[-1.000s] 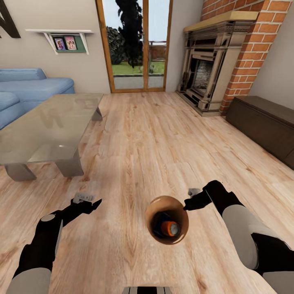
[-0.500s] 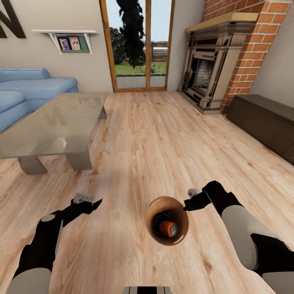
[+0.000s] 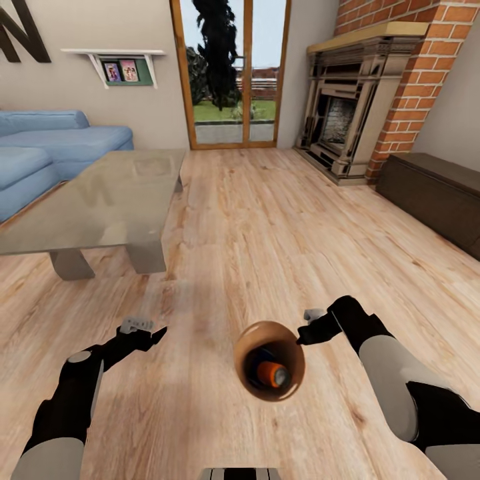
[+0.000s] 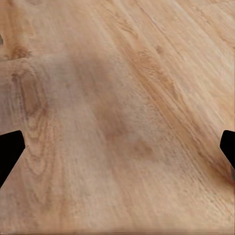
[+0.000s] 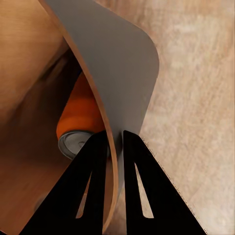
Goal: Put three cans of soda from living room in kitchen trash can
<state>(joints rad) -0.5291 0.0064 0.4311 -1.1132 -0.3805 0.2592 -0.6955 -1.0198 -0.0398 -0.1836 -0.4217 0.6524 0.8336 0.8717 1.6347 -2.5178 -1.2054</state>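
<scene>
The brown tash can (image 3: 243, 343) hangs just above the wood floor in front of me, held by its rim. My right gripper (image 3: 301, 333) is shut on that rim, one finger inside the wall and one outside (image 5: 113, 139). An orange can of soda (image 3: 272, 374) lies inside the bin, its grey top showing in the right wrist view (image 5: 78, 120). A darker shape (image 3: 261, 355) lies beside it in the bin. My left gripper (image 3: 157, 331) is open and holds nothing, with only floorboards between its fingers (image 4: 117, 147).
I am in the living room. A grey low table (image 3: 100, 193) stands at the left, with the light blue sofa (image 3: 53, 143) behind it. The brick fireplace (image 3: 347, 113) and a dark low cabinet (image 3: 433, 193) line the right side. Glass doors (image 3: 233, 73) are straight ahead.
The whole picture has shifted, so the camera has moved: table, sofa and doors sit further right in the picture. Both arms and the bin keep the same pose.
</scene>
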